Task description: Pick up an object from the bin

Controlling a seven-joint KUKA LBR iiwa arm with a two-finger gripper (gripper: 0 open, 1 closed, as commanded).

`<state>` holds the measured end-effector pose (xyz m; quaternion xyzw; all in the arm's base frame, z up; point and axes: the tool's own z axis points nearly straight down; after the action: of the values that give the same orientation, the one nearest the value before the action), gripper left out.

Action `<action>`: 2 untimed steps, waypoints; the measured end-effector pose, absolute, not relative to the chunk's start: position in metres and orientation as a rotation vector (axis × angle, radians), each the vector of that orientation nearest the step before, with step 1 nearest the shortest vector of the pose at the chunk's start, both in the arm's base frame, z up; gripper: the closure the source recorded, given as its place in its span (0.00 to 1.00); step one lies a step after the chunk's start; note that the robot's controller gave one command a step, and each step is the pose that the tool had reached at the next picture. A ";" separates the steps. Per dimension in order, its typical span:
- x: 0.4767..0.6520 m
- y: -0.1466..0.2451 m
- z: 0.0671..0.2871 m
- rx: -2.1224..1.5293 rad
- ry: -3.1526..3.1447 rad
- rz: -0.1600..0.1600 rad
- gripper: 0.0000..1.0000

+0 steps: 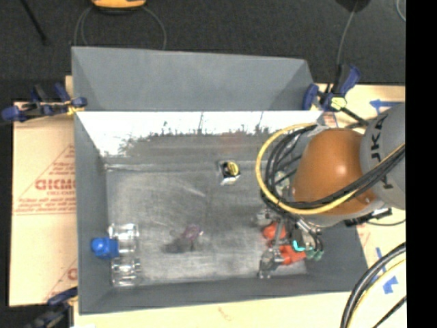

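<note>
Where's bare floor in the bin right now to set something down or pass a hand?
Bare floor: the back left, between the left wall and the small yellow-and-white object; and the strip between the clear containers with the blue cap at front left and the small purple thing mid-floor. Crowded: front right, where the gripper sits among red pieces.

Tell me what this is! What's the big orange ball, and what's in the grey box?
It's a robot arm, seen by a camera looking down from above. The orange ball is a cover on its wrist. The arm reaches from the right into a grey metal bin. Its hand is low in the near right corner, beside a red thing; I can't tell if it holds it. Also in the bin: a clear thing with a blue cap, a small yellow thing and a tiny purple thing.
</note>
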<state>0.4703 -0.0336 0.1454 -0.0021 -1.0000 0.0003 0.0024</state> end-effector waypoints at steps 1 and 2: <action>0.499 -0.108 0.118 0.056 -3.145 0.007 0.00; 0.510 -0.135 0.072 -0.047 -3.148 -0.008 0.00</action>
<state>0.5096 -0.1349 0.0721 -0.0149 -0.9999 -0.0025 -0.0033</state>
